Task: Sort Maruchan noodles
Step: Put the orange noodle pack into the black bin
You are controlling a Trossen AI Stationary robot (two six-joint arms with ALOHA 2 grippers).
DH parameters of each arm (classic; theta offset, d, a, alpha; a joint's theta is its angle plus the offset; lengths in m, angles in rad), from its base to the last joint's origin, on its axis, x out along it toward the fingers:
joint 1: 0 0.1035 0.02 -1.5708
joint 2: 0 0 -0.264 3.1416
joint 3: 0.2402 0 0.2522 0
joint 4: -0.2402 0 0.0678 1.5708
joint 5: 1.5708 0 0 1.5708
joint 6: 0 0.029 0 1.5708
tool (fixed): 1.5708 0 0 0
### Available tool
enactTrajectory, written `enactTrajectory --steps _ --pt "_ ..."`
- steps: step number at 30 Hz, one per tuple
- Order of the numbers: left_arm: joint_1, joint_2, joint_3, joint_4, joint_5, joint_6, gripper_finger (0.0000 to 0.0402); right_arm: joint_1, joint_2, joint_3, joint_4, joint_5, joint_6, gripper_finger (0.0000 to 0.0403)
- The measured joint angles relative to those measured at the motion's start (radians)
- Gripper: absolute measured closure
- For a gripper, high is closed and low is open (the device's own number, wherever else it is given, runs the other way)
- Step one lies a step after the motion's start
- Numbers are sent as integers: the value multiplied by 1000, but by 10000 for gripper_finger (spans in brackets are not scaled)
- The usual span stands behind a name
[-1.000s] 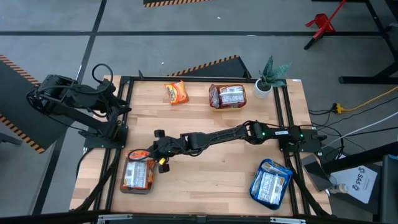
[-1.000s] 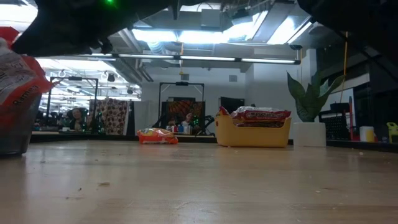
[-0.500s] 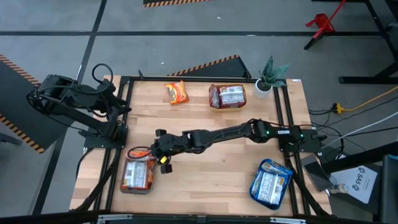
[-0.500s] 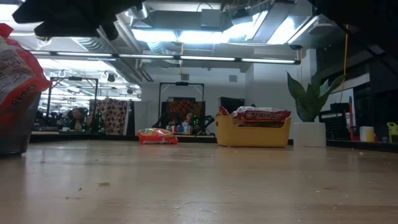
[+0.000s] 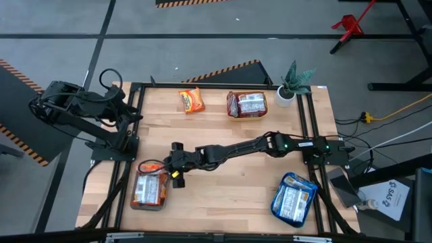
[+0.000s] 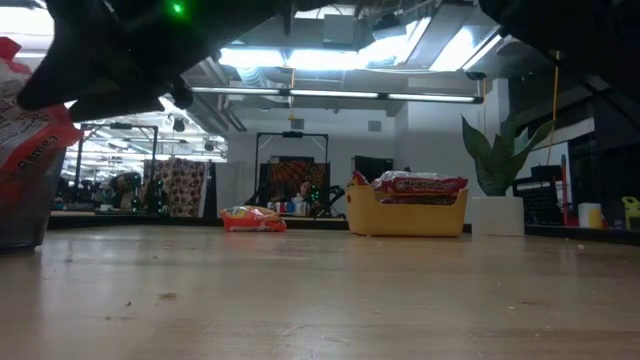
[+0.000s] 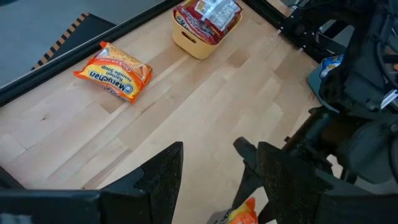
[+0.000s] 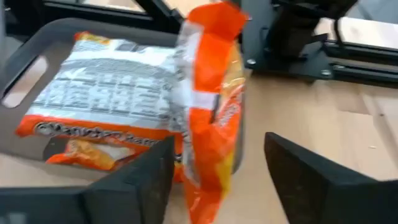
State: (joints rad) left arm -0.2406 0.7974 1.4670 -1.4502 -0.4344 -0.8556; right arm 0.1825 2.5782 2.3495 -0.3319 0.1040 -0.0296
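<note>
Maruchan noodles lie sorted into three containers, with one orange packet point(image 5: 192, 100) loose and flat on the wooden table point(image 5: 236, 182) near its far edge: the orange ones are stacked in the grey tray point(image 5: 150, 187) at the left front corner, the red-and-white ones point(image 5: 248, 104) fill the yellow bowl point(image 6: 405, 212) beside the potted plant point(image 5: 291, 82), and the blue-and-white ones point(image 5: 293, 197) rest in the teal tray point(image 5: 302, 181) at the right front. The right gripper point(image 5: 173, 167) reaches across the table to the grey tray's inner edge, its fingers point(image 8: 134, 180) spread wide and holding nothing; just ahead of them an orange packet stands on edge point(image 8: 211, 93) against the tray's rim, beside the packets lying flat inside it point(image 8: 99, 112). The left gripper point(image 7: 208, 165) hangs above the table's left edge, also parted and empty. These packets look light and crinkly, with a stiff block inside that could crack under a hard squeeze, and the slick film may slide between the pads. The loose packet is probably best pinched across its short width near the middle, or by a sealed end flap.
</note>
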Motion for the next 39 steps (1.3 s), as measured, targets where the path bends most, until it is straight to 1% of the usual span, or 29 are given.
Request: enactTrajectory --steps 3,10,12,16,20,24,27,32,35,39 --pt "0 0 0 0 -6 1 200 -6 -1 6 -3 -26 -2 227" --pt "0 0 0 0 -10 2 200 -7 -1 5 -46 -66 25 370" --pt "0 0 0 0 -12 6 200 -7 -2 5 -44 -91 26 393" --pt "0 0 0 0 -17 21 200 -7 -14 5 -72 -96 75 386" --pt "0 0 0 0 -17 21 200 -7 -52 6 -130 -96 101 400" --pt "0 0 0 0 -18 21 200 -7 -86 7 -177 -70 101 395" --pt "0 0 0 0 -18 21 200 -7 -101 7 -174 -101 75 396" --pt "0 0 0 0 -18 28 200 -7 -109 7 -181 -127 81 400" --pt "0 0 0 0 -18 28 200 -6 -109 7 -166 -131 77 387" --pt "0 0 0 -1 -27 29 200 -6 -109 7 -72 -92 76 346"
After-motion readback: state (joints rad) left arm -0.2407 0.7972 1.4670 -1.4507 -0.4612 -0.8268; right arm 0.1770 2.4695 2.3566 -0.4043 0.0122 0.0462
